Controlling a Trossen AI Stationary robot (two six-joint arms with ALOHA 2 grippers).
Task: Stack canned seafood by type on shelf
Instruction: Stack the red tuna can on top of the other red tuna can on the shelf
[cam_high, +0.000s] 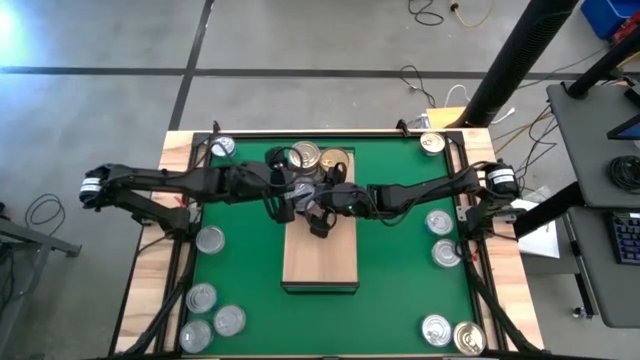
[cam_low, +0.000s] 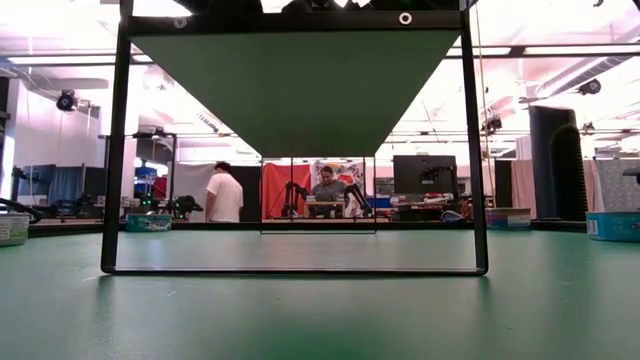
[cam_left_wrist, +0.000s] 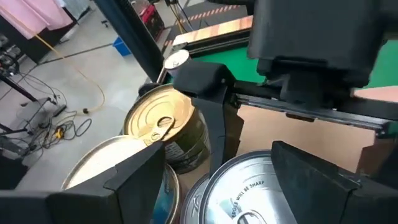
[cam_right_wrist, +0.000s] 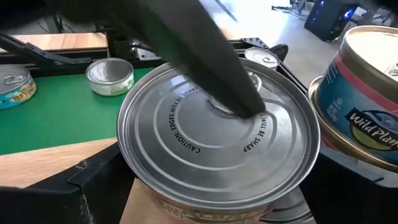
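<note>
Both grippers meet at the shelf's (cam_high: 320, 262) far end. The right gripper (cam_right_wrist: 205, 208) clasps a silver tin (cam_right_wrist: 219, 144); the left gripper (cam_left_wrist: 214, 180) is part open. Rigid, slick, fairly heavy: grip the sidewall.

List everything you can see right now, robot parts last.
Loose seafood tins: ten, nine silver-topped and one gold-topped, spread on the green mat along both sides and in the corners.
Tins on the shelf: at least three, clustered at its far end under the hands; one gold-topped with an olive label, one silver-topped.
Shelf: one, light wood with a dark rim, centre of the mat.
Green mat: one, covers the table.
Table frame: one, pale wood.
People: two, far across the room.
Left hand: over the shelf's far end.
Right hand: beside it, over the shelf.
</note>
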